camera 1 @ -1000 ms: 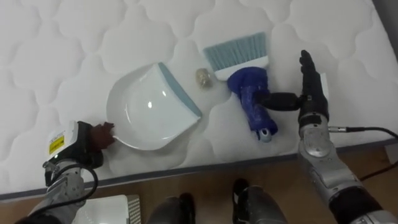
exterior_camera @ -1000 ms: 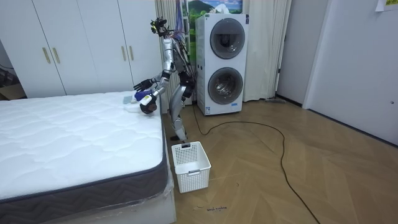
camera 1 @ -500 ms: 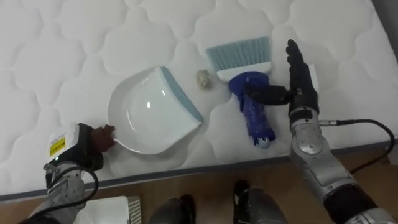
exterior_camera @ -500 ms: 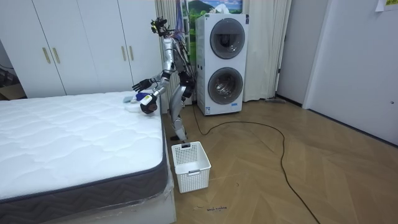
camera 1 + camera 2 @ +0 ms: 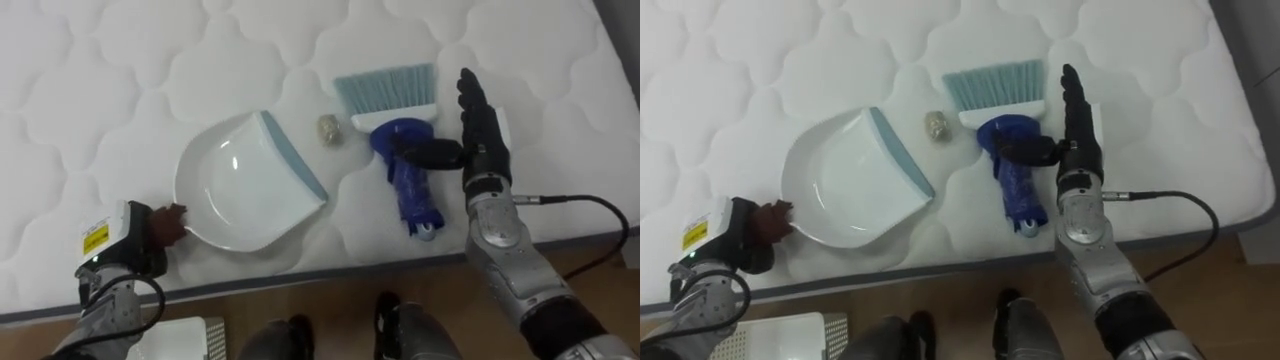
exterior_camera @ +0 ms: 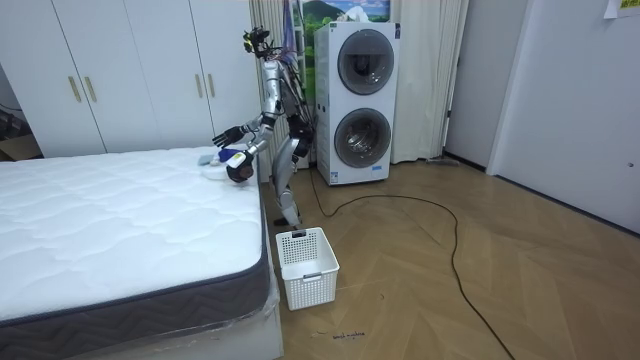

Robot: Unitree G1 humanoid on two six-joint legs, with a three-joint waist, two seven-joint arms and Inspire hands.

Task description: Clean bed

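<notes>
- Gripping the rear edge of the dustpan (image 5: 245,185), the left hand (image 5: 140,235) sits at the dustpan's lower left, with its dark fingers curled round the rim there.
- Below the dustpan, past the edge of the bed (image 5: 110,80), a corner of a white basket (image 5: 185,335) shows on the wooden floor.
- The dustpan is white and lies flat on the quilted bed. Its blue-grey lip points to the upper right.
- Just right of the dustpan's lip, a small crumpled beige scrap (image 5: 328,127) lies on the bed. It is close to the lip but does not touch it.
- Further right of the dustpan lies the brush (image 5: 410,175), flat on the bed. Its pale blue bristles point away from the robot and its dark blue handle points toward the bed's edge.
- Farthest from the dustpan, the right hand (image 5: 482,140) lies along the brush's right side. Its fingers are straight and spread open, and its thumb reaches across to touch the blue handle without closing round it.
- In the room view the robot stands at the bed's far corner, with stacked washing machines (image 6: 358,100) behind it.
</notes>
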